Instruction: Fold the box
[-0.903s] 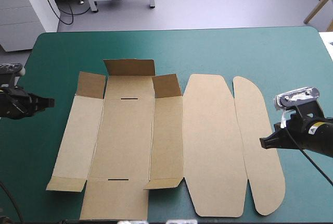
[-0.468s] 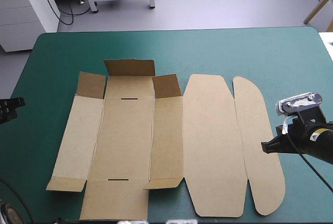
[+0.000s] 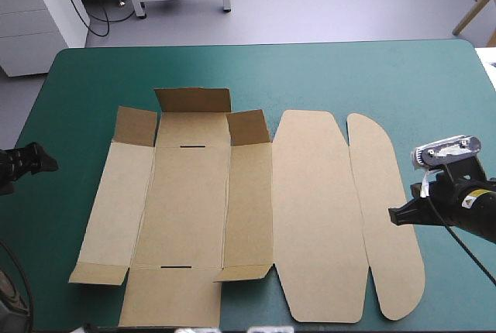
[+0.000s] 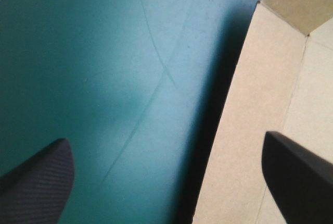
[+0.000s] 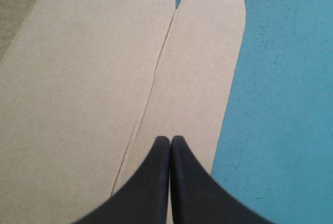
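Where the right tool hovers, the box lies.

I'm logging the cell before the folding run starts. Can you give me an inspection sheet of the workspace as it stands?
surface: teal-green cover, faint crease lines near the box's left edge.
job's things: box, a brown cut sheet lying unfolded; the far end flaps look slightly lifted, no walls raised.
clutter: nothing seen.
grippers: left gripper with fingers open, left of the box and short of its edge; right gripper with fingers shut, tip over the box's right side, holding nothing.
cables: nothing seen on the box.
surroundings: white drawer unit and white frame beyond the table's far edge.
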{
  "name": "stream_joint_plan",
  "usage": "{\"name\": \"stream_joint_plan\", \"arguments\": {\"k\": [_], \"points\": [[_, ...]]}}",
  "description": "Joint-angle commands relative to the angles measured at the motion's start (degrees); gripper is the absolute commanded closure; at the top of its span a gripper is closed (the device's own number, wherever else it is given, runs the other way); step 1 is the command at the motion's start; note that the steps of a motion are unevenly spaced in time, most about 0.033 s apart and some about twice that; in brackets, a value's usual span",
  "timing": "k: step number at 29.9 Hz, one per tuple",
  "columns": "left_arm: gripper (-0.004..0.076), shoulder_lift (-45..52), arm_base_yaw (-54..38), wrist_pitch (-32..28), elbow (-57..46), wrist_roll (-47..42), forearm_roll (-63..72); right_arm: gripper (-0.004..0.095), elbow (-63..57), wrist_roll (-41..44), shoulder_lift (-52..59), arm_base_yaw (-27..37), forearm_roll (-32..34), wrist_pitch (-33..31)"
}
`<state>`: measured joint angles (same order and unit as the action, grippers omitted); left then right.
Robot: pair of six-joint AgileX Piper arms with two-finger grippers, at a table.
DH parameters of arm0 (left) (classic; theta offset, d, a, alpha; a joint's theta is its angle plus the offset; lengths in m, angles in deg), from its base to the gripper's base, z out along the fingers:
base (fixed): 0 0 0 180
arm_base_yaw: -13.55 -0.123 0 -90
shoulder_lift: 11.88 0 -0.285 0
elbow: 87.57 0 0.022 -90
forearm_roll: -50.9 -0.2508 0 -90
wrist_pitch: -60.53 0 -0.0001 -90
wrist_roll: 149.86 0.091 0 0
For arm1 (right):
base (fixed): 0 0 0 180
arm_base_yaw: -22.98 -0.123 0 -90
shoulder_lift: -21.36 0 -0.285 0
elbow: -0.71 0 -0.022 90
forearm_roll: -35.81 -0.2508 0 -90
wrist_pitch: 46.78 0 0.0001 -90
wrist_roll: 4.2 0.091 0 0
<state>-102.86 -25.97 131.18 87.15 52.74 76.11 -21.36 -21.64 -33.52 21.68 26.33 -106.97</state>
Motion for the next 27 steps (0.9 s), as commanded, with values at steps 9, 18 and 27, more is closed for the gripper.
{"name": "stream_joint_plan", "arguments": {"k": [9, 18, 27], "points": [[-0.001, -3.41, 0.05, 3.21, -7.93, 7.08, 4.07, 0.0928, 1.36, -0.4, 0.4, 0.4, -1.48, 3.78], [-0.0009, -3.4, 0.05, 2.45, -15.47, 9.17, 2.46, 0.0927, 1.36, -0.48, 0.4, 0.4, -1.58, 4.18], [-0.0009, -3.4, 0.05, 2.19, -20.34, 11.94, 5.32, 0.0927, 1.36, -0.48, 0.4, 0.4, -1.61, 5.35]]}}
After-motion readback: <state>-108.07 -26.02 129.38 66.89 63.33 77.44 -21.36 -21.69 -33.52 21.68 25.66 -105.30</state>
